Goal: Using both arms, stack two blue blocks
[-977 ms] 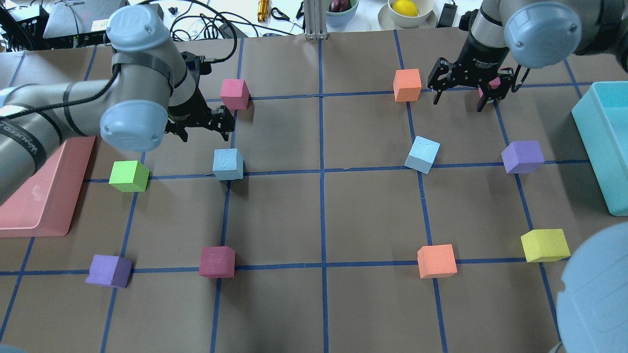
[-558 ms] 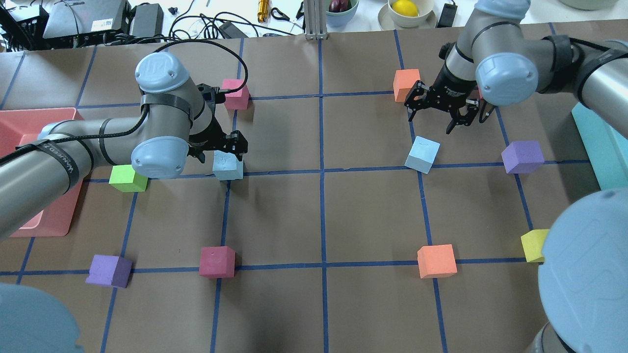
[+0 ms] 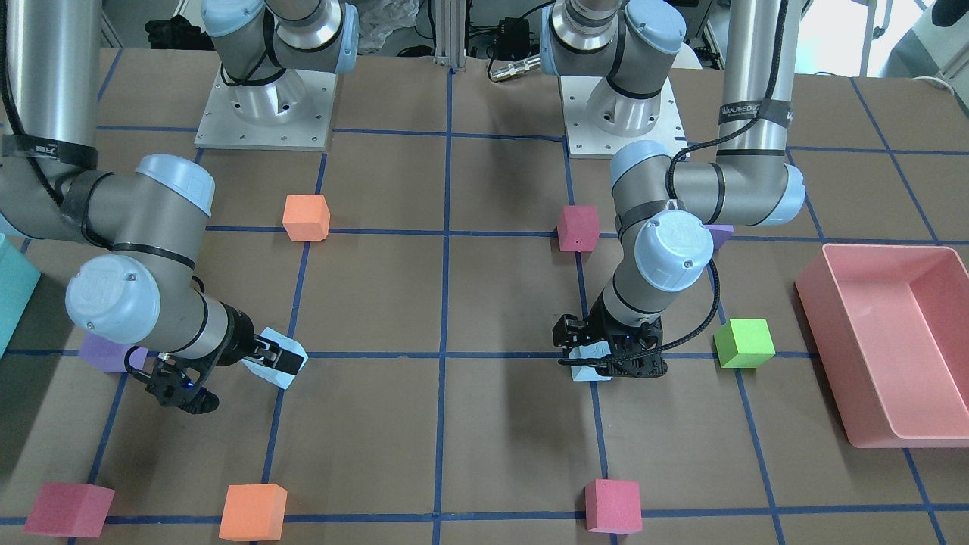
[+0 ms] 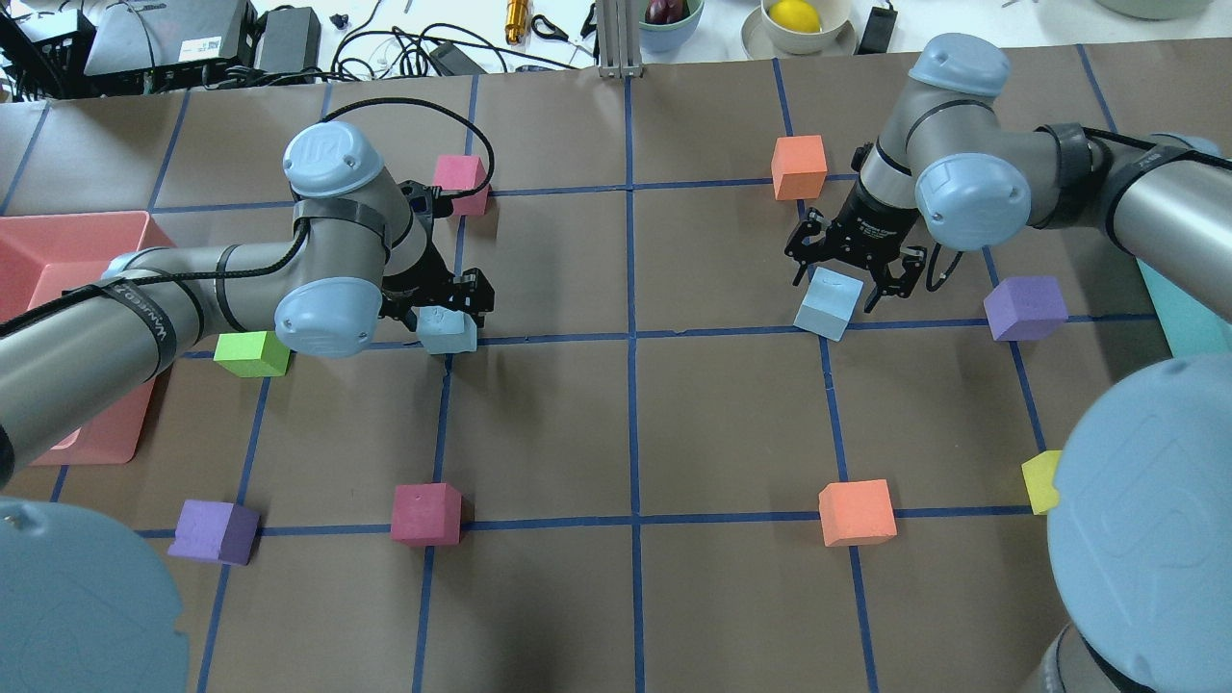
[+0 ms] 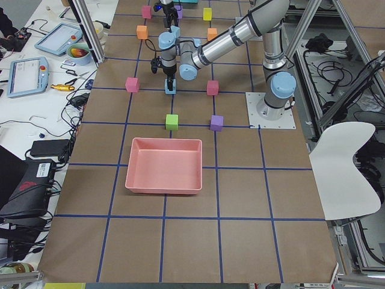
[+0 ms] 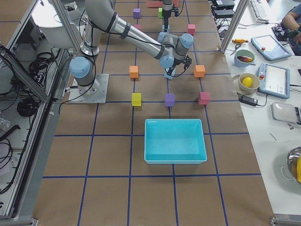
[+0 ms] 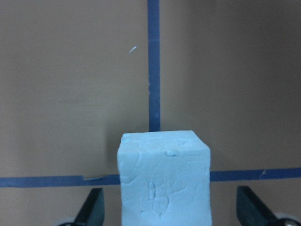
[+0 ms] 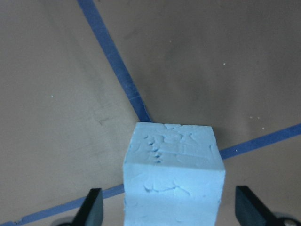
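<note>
- A pink tray (image 4: pixel 58 252) sits at the far left, with a green cube (image 4: pixel 252 353) just beside the middle of its right side.
- The left claw (image 4: pixel 435 308) is spread wide around the left blue block (image 4: pixel 448 332). Its fingers (image 7: pixel 93 207) stand clear of both side faces.
- That block rests on the table (image 4: pixel 626 423) at a crossing of blue tape lines (image 4: pixel 549 338).
- Well apart to the right, the right claw (image 4: pixel 835 284) is also spread wide. It straddles the right blue block (image 4: pixel 828 306) without touching it.
- That block lies skewed to the grid.
- A purple cube (image 4: pixel 1026 308) sits further right.
</note>
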Robot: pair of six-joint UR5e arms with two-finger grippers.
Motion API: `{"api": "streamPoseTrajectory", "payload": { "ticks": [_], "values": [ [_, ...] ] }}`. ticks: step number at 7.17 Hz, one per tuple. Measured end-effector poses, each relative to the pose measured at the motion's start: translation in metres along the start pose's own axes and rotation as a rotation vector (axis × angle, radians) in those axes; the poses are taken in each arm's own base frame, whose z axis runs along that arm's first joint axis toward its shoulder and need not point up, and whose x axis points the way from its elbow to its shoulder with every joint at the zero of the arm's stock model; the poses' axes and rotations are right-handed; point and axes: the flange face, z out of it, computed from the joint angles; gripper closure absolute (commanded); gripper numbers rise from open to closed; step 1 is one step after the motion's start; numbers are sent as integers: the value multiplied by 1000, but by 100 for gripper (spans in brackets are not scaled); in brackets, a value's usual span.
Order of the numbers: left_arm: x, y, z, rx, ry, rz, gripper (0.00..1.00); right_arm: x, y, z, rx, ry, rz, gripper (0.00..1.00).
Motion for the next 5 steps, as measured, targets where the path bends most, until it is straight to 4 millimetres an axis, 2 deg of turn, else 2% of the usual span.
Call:
{"api": "streamPoseTrajectory", "payload": {
  "ticks": [1, 2, 3, 4, 5],
  "values": [
    [0, -1, 1, 2, 0, -1, 100, 2, 2, 6, -9, 4, 2, 8],
    [0, -2, 1, 6, 0, -1, 100, 3, 2, 13, -13, 2, 1, 59],
    [0, -4, 0, 18, -1, 1, 100, 2, 0, 19, -9, -2, 0, 90],
    [0, -6, -5, 35, -3, 1, 100, 2, -3, 21, -6, -4, 0, 100],
    [1, -9, -13, 55, -3, 2, 100, 1, -4, 20, -2, -6, 0, 100]
  ]
}}
